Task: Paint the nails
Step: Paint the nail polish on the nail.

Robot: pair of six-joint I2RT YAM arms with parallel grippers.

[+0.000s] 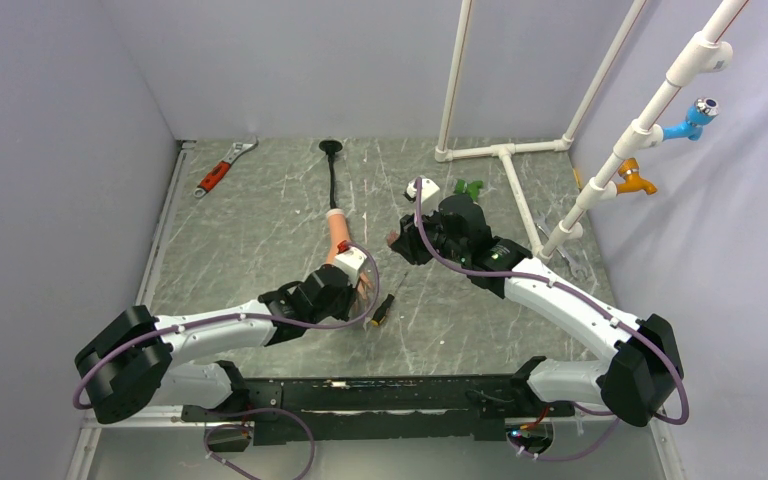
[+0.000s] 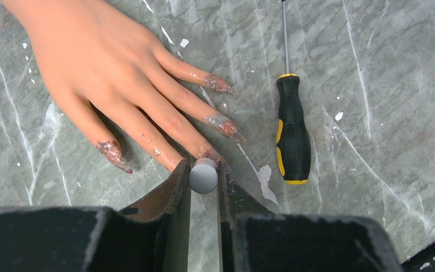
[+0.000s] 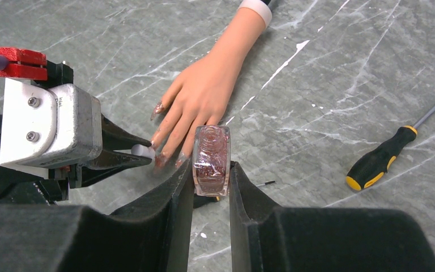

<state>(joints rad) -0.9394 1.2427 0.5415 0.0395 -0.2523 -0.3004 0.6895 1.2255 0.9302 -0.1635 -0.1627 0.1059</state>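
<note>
Left wrist view: the left gripper [image 2: 204, 177] pinches the round brush cap [image 2: 203, 175], bristles hidden beneath it, right at 1 fingertip so polish reaches the glitter-smeared nails [image 2: 226, 128] of the flat-lying mannequin hand [image 2: 90, 56], thumb out of frame, while in the right wrist view, the right gripper [image 3: 210, 177] clamps the polish bottle [image 3: 211, 150], presumably for dipping.

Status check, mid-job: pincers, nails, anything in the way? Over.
Left pincer shut on brush cap, at the hand. Right pincer shut on polish bottle. Nails smeared glittery reddish. Screwdriver beside hand, not touching.
</note>
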